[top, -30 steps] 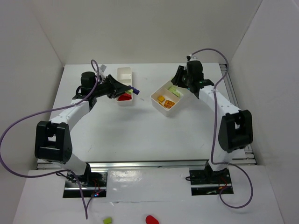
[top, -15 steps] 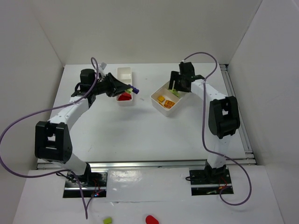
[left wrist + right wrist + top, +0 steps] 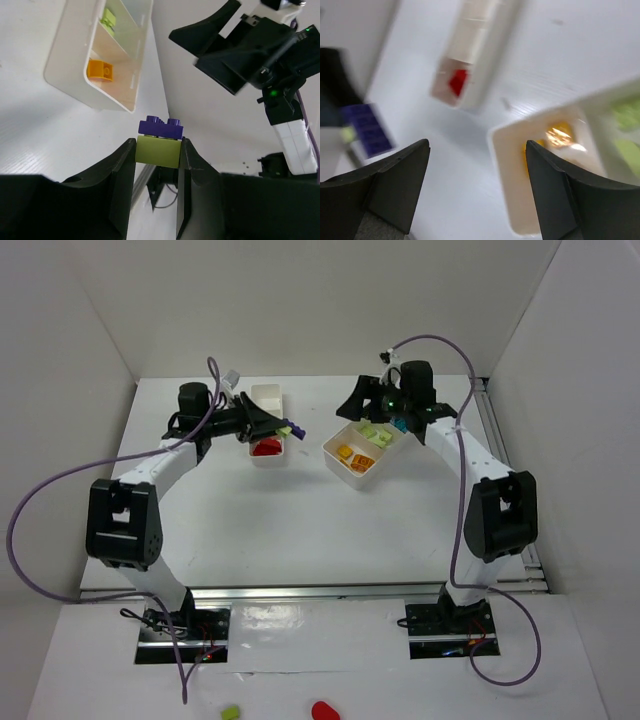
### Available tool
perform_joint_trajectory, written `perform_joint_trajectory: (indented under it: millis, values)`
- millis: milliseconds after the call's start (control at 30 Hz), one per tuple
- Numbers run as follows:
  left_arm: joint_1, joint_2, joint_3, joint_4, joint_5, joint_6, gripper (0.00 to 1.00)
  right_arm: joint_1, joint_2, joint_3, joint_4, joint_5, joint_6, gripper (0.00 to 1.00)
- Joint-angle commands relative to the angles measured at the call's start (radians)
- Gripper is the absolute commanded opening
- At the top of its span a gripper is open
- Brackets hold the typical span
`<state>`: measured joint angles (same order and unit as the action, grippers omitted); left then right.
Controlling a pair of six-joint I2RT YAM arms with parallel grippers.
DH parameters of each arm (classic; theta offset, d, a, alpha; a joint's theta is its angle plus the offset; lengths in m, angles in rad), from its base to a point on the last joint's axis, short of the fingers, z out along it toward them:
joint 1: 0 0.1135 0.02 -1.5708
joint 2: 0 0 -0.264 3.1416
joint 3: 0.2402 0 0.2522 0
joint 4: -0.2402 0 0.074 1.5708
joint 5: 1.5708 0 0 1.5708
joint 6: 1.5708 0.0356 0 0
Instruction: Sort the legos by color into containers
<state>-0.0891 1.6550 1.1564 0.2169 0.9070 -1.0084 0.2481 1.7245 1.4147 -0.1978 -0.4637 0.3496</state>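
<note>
My left gripper (image 3: pixel 288 429) (image 3: pixel 158 151) is shut on a lego (image 3: pixel 160 141), purple on top and yellow-green below, held in the air just right of the narrow container (image 3: pixel 266 398). A red lego (image 3: pixel 265 448) (image 3: pixel 457 81) lies in that container's near compartment. The wider container (image 3: pixel 334 445) (image 3: pixel 67 75) holds orange legos (image 3: pixel 352 457) (image 3: pixel 99 70), lime green legos (image 3: pixel 376 435) (image 3: pixel 107 19) and a cyan one (image 3: pixel 400 426). Open and with nothing in it, my right gripper (image 3: pixel 356 400) (image 3: pixel 477 145) hovers above the wider container's far left corner. The right wrist view is blurred.
White walls close in the table on the left, the back and the right. In the left wrist view my right arm's black gripper (image 3: pixel 225 47) faces my left gripper at close range. A metal rail (image 3: pixel 500 430) runs along the table's right edge.
My right gripper has opened and swung up and to the left, away from the wider container's green compartment. My left gripper, still holding its lego, has shifted slightly right.
</note>
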Motion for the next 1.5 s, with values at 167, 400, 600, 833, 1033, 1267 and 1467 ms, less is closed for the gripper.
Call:
perform_joint_trajectory:
  millis: [167,400,600,833,1033,1267,1467]
  values:
    - [0.005,0.131,0.126,0.039,0.256,0.013,0.00,0.045,0.075,0.052,0.143,-0.602,-0.007,0.89]
    - [0.005,0.131,0.147,-0.059,0.280,0.097,0.00,0.101,0.145,0.135,0.051,-0.675,-0.075,0.90]
    - [0.005,0.131,0.157,-0.059,0.337,0.135,0.00,0.134,0.176,0.161,0.080,-0.684,-0.038,0.84]
    - [0.005,0.111,0.187,-0.143,0.369,0.250,0.00,0.154,0.217,0.164,0.153,-0.791,0.009,0.78]
    - [0.005,0.111,0.200,-0.152,0.369,0.261,0.00,0.172,0.227,0.175,0.146,-0.814,-0.004,0.61]
    - [-0.004,0.120,0.230,-0.234,0.369,0.339,0.00,0.181,0.227,0.175,0.156,-0.814,0.014,0.50]
    - [-0.004,0.129,0.241,-0.301,0.331,0.378,0.00,0.165,0.236,0.173,0.123,-0.685,0.034,0.21]
